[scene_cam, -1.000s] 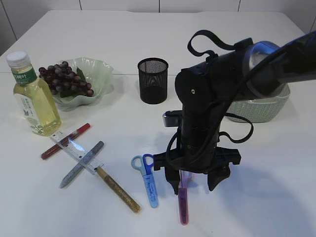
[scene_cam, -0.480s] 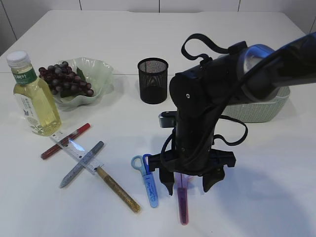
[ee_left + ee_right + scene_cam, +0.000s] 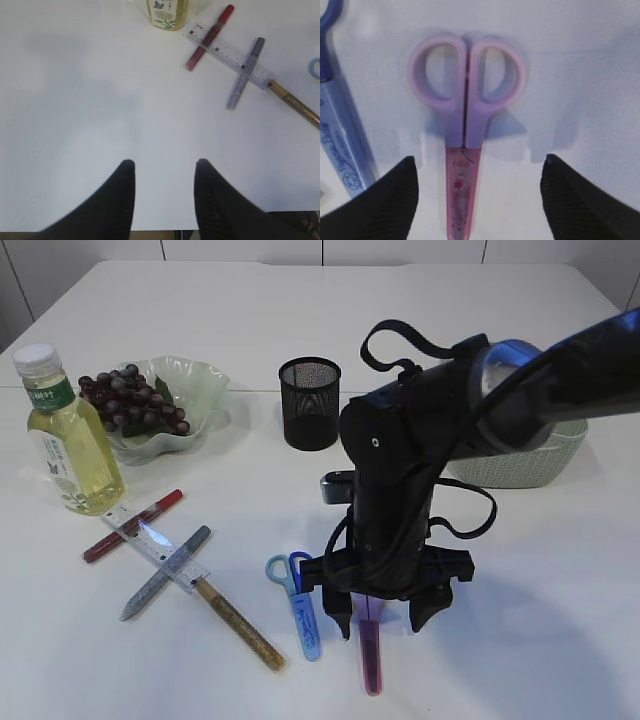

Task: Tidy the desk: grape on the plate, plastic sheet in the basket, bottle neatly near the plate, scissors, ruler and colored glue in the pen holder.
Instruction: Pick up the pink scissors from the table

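The pink scissors [image 3: 465, 150] lie flat on the white table [image 3: 560, 570], handles toward the far side, blade sheath pointing at the near edge. Right over them, the right gripper [image 3: 378, 618] hangs with jaws spread wide, one finger on either side of the sheath, gripping nothing. The blue scissors [image 3: 300, 610] lie just beside, to the left. Further left, the ruler [image 3: 152, 537] crosses the glitter glue pens [image 3: 165, 572]. The left gripper [image 3: 162, 195] sits open over bare table. The pen holder [image 3: 309, 403] stands behind.
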